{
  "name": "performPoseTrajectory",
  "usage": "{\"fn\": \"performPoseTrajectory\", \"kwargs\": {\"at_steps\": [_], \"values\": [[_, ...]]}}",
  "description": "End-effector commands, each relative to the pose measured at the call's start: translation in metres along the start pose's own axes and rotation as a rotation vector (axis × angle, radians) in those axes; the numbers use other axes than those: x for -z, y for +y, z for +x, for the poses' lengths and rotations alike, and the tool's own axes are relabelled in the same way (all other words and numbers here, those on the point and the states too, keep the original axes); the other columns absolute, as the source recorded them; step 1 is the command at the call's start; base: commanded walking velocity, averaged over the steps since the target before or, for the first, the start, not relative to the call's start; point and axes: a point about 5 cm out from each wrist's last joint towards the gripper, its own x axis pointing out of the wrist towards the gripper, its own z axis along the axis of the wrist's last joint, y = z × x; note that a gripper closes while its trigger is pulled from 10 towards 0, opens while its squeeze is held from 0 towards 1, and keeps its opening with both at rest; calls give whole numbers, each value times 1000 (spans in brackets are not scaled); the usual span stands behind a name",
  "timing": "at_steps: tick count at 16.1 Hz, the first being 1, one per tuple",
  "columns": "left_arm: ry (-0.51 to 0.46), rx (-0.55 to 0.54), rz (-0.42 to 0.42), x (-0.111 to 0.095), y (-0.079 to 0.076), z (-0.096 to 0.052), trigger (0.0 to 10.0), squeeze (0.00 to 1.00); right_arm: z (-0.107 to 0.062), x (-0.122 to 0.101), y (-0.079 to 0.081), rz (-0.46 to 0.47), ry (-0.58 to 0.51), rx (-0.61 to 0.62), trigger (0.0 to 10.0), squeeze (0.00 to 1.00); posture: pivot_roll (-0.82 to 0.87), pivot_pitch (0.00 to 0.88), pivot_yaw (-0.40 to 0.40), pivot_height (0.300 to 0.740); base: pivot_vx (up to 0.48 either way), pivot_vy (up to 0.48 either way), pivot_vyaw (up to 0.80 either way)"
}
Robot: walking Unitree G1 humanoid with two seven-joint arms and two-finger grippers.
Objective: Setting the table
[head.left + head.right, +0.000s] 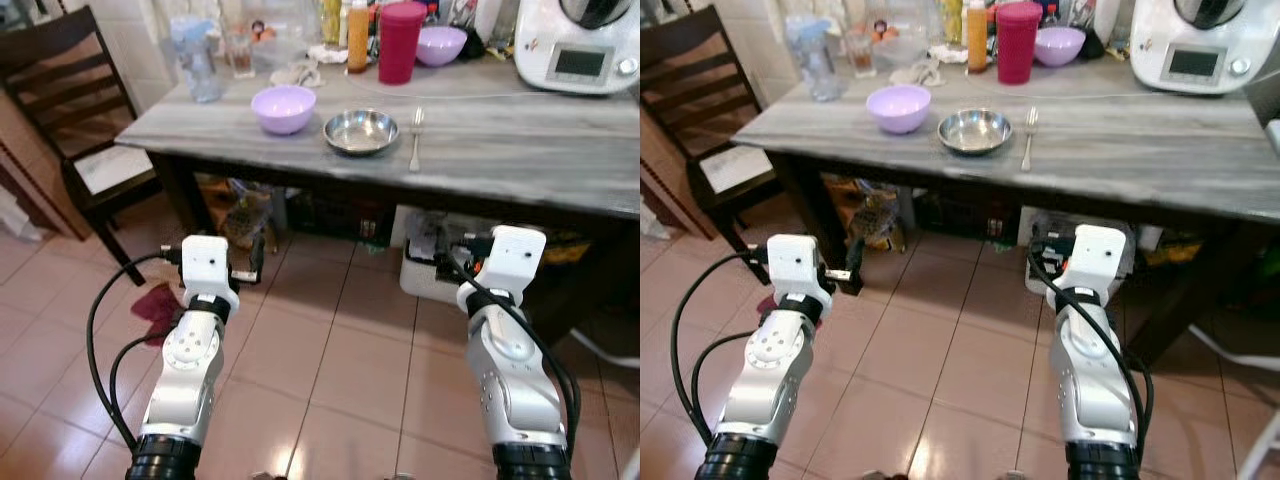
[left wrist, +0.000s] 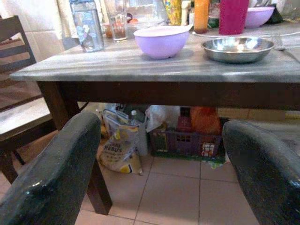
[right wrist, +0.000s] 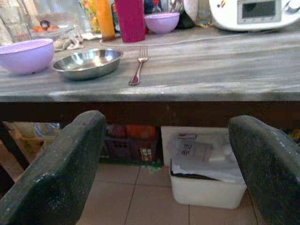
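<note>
A home kitchen or dining corner: a grey wood-grain table [image 1: 520,150] carries bowls, a steel dish [image 1: 361,131], a fork [image 1: 416,138] and a white cooking machine [image 1: 580,45]. A dark wooden chair [image 1: 70,110] stands beside the table, grocery bags [image 2: 119,147] beneath it, on a tiled floor [image 1: 340,380].

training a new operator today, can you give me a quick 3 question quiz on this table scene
1. True or false: the fork lies inside the steel dish.
2. Which sits nearer the chair: A the steel dish, B the near purple bowl?
3. How do the jaws of the left gripper and right gripper stand?

Key: 1 false, it lies on the table beside the dish. 2 B. 3 both open, held in front of the table, higher than its top.
</note>
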Motion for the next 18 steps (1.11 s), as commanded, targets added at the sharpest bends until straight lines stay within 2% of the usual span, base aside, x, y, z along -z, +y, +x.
{"fn": "performPoseTrajectory", "kwargs": {"at_steps": [1, 4, 6, 11, 15, 18], "values": [[10, -10, 17, 1, 3, 0, 10000, 0, 0, -2, 2, -1, -5, -6, 10000, 0, -207, 28, 71, 740, -266, 0, 0], [-1, 19, 44, 1, 3, -1, 10000, 0, 0, -2, 3, 0, -8, -7, 10000, 0, -205, 30, 69, 740, 0, 0, 0], [-18, 32, 15, -1, 3, -1, 10000, 0, 0, -3, 3, 0, -10, -6, 10000, 0, -206, 31, 71, 740, 0, 0, 0], [-51, 63, 2, -9, 3, 2, 10000, 0, 1, -5, 4, -3, -18, -6, 10000, 0, -210, 31, 75, 740, 0, 0, 0], [-50, 76, 0, -8, 3, 1, 10000, 0, 0, -3, 4, -4, -12, -2, 10000, 0, -208, 38, 79, 740, 0, 0, -634], [-48, 82, -7, -9, 2, 1, 10000, 0, -2, -2, 5, 4, -10, -6, 10000, 0, -206, 40, 79, 740, 0, -252, -458]]}}
